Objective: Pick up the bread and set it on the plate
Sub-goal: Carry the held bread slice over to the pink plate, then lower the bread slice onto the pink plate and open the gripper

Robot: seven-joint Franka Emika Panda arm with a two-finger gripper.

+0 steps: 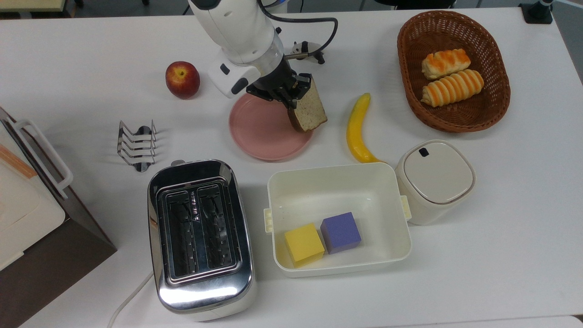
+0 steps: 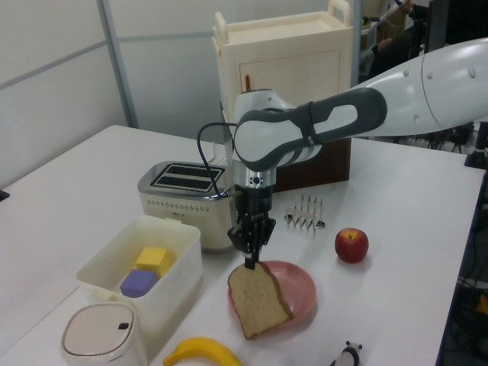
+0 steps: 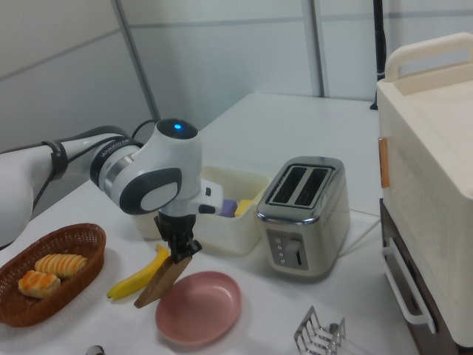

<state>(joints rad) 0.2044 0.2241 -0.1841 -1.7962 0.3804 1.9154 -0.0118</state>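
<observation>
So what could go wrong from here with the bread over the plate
1. The end effector holds the bread tilted at the plate's edge on the top view's right, toward the banana. Released now, the slice may tip off the rim onto the table.
2. It grips the slice by one top corner only, so the bread could swing or slip out.
3. Lowering further may press the slice's bottom edge on the rim and push the plate.

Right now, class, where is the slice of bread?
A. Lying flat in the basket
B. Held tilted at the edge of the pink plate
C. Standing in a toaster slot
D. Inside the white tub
B: the end effector grips the bread, tilted at the plate edge.
</observation>
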